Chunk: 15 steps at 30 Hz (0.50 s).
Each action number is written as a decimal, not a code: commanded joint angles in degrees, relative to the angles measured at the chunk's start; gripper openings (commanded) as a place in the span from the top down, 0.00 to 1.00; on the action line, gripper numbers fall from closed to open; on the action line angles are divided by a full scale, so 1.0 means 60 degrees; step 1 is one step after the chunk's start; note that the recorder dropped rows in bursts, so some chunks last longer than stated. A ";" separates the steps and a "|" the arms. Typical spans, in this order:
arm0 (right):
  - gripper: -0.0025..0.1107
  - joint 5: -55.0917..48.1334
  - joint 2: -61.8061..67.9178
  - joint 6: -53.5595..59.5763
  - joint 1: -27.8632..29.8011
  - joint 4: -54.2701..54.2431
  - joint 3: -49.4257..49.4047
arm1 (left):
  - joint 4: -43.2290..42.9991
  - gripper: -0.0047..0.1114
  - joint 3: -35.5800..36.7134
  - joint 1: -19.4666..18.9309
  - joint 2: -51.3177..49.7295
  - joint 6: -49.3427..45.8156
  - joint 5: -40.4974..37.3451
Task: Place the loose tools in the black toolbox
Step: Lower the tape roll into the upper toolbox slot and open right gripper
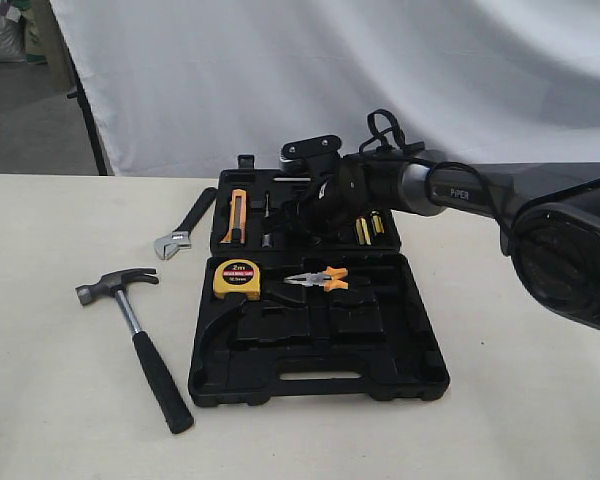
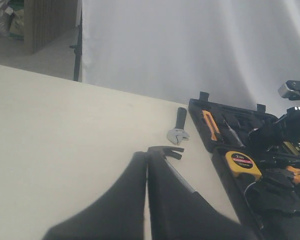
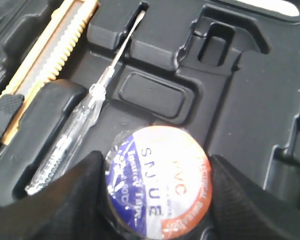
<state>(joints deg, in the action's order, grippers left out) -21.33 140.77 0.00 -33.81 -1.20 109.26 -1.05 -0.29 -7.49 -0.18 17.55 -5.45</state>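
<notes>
My right gripper is clamped across the small dark tape roll with its red-white-blue label, over the twelve o'clock half of the black moulded plastic toolbox; light, stiff and probably slick-sided, it seems best held squarely across its outer rim.

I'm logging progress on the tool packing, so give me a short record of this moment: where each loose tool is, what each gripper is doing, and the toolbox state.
toolbox: open on the table
hammer: on the table, left of the toolbox
wrench: on the table, by the far half's left edge
tape roll: held between the right gripper's fingers, over the far half
left gripper: shut, empty, high above the table
left to pack: hammer, wrench
</notes>
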 commanded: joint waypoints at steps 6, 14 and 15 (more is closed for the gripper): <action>0.36 -0.0607 -0.0005 -0.0467 0.0057 0.0033 -0.0008 | -0.0042 0.95 -0.0025 -0.0242 0.0030 0.0046 0.0069; 0.21 -0.0674 -0.0550 -0.0644 0.0057 0.0033 -0.0008 | -0.0042 0.95 -0.0025 -0.0242 0.0030 0.0046 0.0069; 0.21 -0.0674 -0.0648 -0.0644 0.0057 0.0067 -0.0008 | -0.0042 0.95 -0.0025 -0.0242 0.0030 0.0046 0.0069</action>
<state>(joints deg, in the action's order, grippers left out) -25.24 139.06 -3.44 -33.82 -1.69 109.16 -1.05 -0.29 -7.49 -0.18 17.55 -5.45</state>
